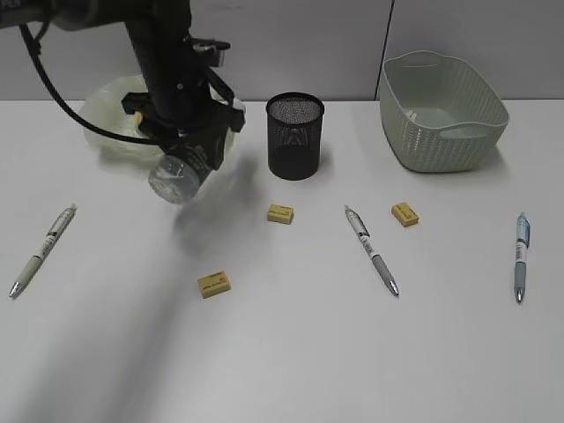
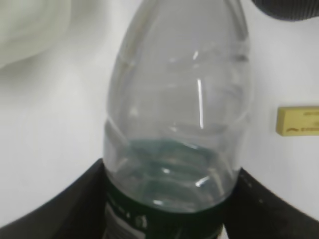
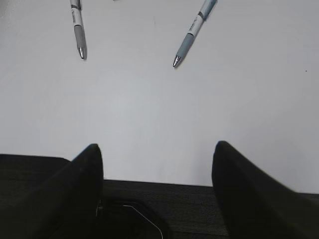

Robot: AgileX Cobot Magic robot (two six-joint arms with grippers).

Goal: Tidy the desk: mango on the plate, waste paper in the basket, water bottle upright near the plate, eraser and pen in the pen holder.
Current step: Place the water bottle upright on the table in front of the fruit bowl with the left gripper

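Observation:
My left gripper [image 1: 201, 141] [image 2: 169, 209] is shut on the water bottle [image 1: 179, 179] [image 2: 179, 109], clear with a dark green label. It holds the bottle tilted above the desk [image 1: 291, 352], its base toward the exterior camera, just in front of the wavy-rimmed green plate [image 1: 104, 123] [image 2: 25, 30]. The black mesh pen holder [image 1: 295, 137] stands to the right, and the green woven basket [image 1: 443, 110] stands at the back right. Three yellow erasers [image 1: 280, 213] [image 1: 404, 214] [image 1: 214, 283] and three pens [image 1: 42, 249] [image 1: 371, 249] [image 1: 521, 256] lie on the desk. My right gripper [image 3: 157, 159] is open and empty. The mango is partly visible on the plate behind my left gripper; the waste paper is not visible.
The left arm hides part of the plate. The right wrist view shows two pens [image 3: 78, 30] [image 3: 192, 32] ahead of the jaws on the white top. The left wrist view shows one eraser [image 2: 298, 121] to the right of the bottle.

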